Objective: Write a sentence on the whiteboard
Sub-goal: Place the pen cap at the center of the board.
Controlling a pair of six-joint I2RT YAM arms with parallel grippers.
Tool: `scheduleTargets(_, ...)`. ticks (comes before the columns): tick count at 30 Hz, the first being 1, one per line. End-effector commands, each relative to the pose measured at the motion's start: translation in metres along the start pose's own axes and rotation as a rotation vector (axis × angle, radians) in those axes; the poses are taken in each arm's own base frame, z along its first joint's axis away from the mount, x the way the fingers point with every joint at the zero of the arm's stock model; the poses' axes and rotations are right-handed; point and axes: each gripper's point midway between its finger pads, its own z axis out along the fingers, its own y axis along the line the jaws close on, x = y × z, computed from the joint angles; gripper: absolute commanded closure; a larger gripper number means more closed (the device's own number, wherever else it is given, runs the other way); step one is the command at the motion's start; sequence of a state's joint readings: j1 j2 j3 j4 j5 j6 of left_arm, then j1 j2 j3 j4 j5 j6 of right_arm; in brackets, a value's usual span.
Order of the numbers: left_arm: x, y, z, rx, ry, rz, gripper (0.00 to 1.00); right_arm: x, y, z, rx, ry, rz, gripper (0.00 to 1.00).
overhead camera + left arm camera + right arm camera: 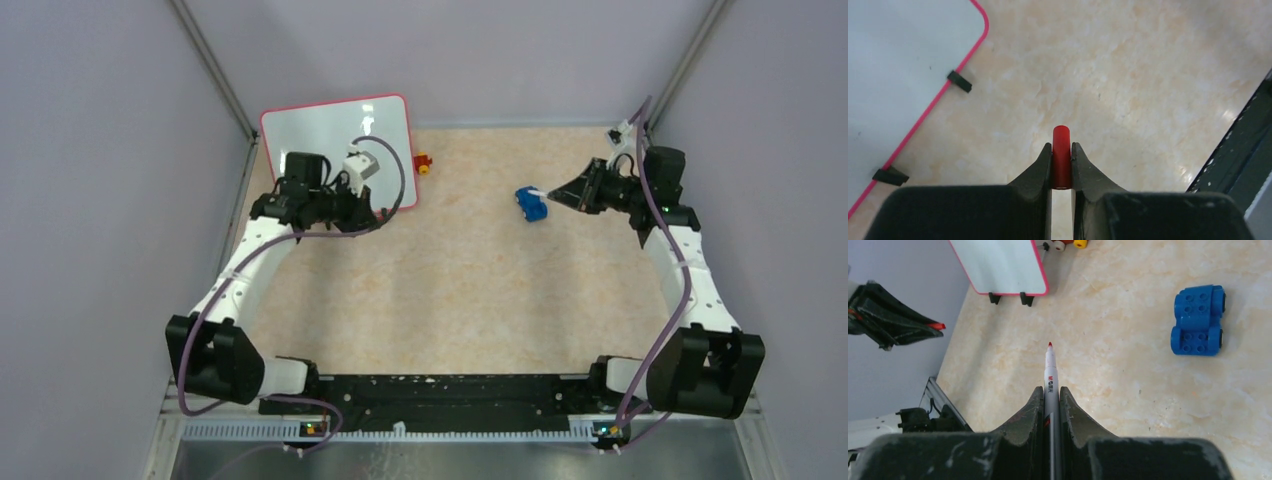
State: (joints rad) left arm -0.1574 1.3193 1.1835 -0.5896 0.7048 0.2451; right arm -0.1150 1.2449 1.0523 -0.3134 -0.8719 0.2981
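Note:
The whiteboard [325, 135] with a pink-red rim lies at the back left. It also shows in the left wrist view [898, 70] and the right wrist view [998, 265]. Its surface looks blank; the sentence is not visible. My left gripper [372, 213] hovers by the board's near right edge, shut on a red marker cap [1061, 145]. My right gripper [557, 194] is far right of the board, shut on an uncapped white marker [1050, 370] with its red tip pointing towards the board.
A blue toy car [531, 204] sits just in front of the marker tip, and shows in the right wrist view [1198, 320]. A small red and yellow toy [423, 162] lies right of the board. Two black clips [959, 81] stick out from the board's edge. Walls enclose the table.

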Motion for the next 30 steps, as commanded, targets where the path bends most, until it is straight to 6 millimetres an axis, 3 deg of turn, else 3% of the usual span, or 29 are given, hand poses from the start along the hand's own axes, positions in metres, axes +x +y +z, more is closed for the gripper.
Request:
scheduleTargets(1, 0.062, 0.031, -0.011, -0.167, 0.324, 0.113, 1.00, -0.003, -0.016, -0.005, 0.090, -0.035, -0.079, 1.00)
scheduleTargets(6, 0.133, 0.049, -0.034, -0.248, 0.589, 0.070, 1.00, 0.012, -0.015, -0.008, 0.042, 0.002, -0.186, 1.00)
scheduleTargets(11, 0.174, 0.059, -0.051, -0.331, 0.657, 0.103, 1.00, 0.016, -0.010, -0.007, -0.011, 0.000, -0.216, 1.00)
scheduleTargets(14, 0.198, 0.057, -0.049, -0.316, 0.685, 0.089, 0.98, 0.018, -0.010, -0.007, -0.015, 0.000, -0.225, 1.00)
scheduleTargets(22, 0.231, 0.070, -0.043, -0.359, 0.745, 0.080, 0.95, 0.024, -0.011, -0.008, -0.019, 0.009, -0.238, 1.00)
scheduleTargets(30, 0.239, 0.072, -0.042, -0.368, 0.763, 0.071, 0.80, 0.027, -0.013, -0.006, -0.025, 0.018, -0.237, 1.00)
